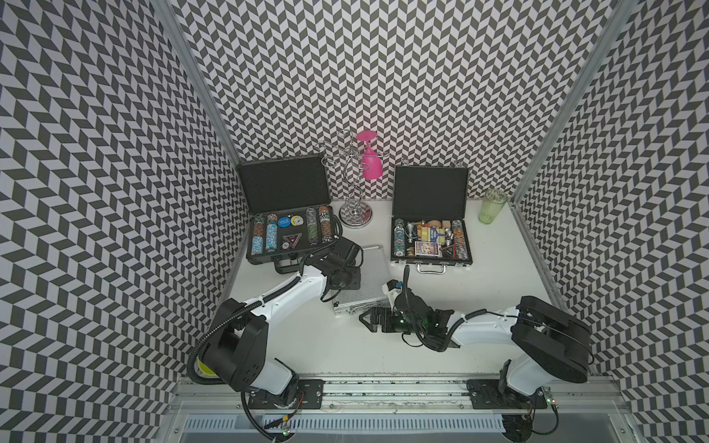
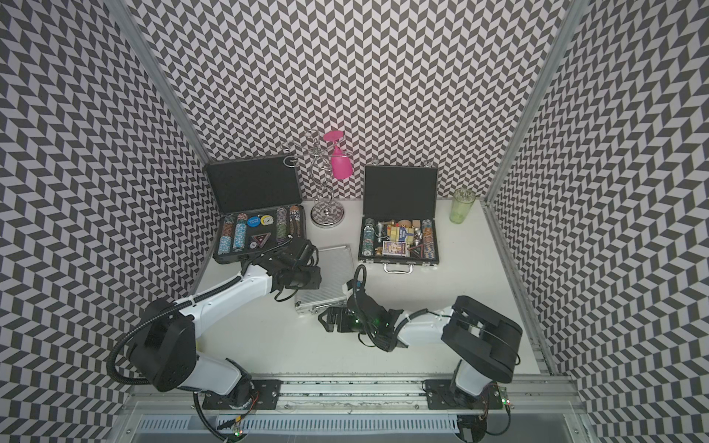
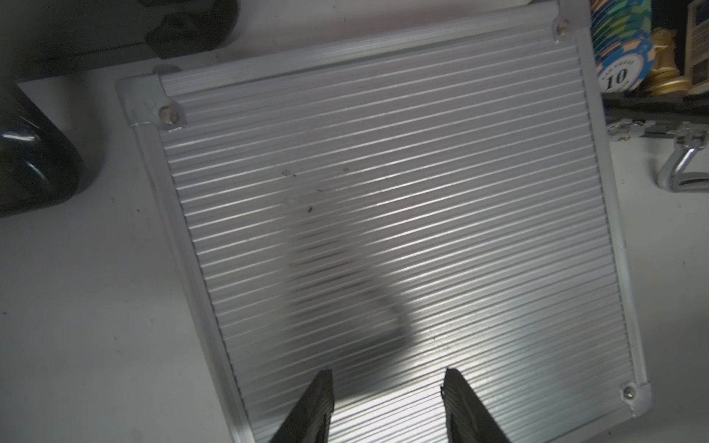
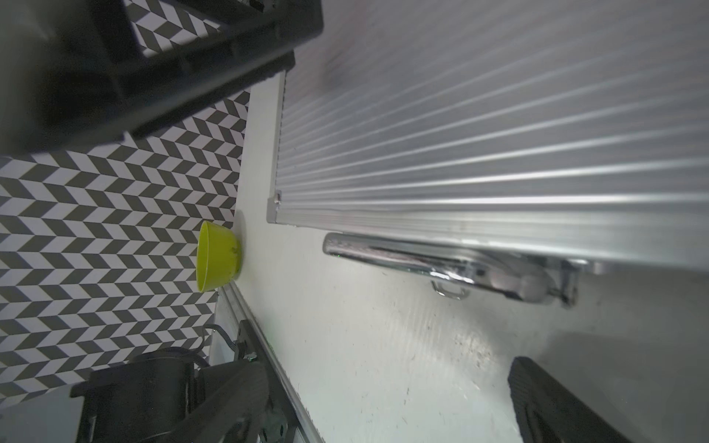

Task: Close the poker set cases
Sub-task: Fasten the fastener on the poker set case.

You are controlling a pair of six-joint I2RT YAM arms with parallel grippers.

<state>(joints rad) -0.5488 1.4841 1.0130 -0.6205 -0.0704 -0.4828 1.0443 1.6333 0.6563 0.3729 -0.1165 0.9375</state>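
Note:
The small ribbed silver case [image 1: 370,274] lies mid-table with its lid down flat. My left gripper [image 3: 387,383] hovers over that lid [image 3: 383,191], open, with nothing between its fingers [image 3: 320,402]. My right gripper [image 1: 369,318] lies low at the case's front edge, open wide and empty. In the right wrist view one of its fingers [image 4: 556,406] shows near the chrome handle [image 4: 441,264]. The large dark-grey case [image 1: 284,184] stands open at the back left, with chips inside. At the back right the flat black case [image 1: 431,191] with a silver handle [image 1: 431,268] is also open.
A chrome glass rack [image 1: 355,214] holding a pink glass [image 1: 371,165] stands between the two open cases. A green tumbler [image 1: 492,205] sits in the back right corner. A yellow-green bowl [image 4: 216,257] rests by the left wall. Patterned walls enclose the table.

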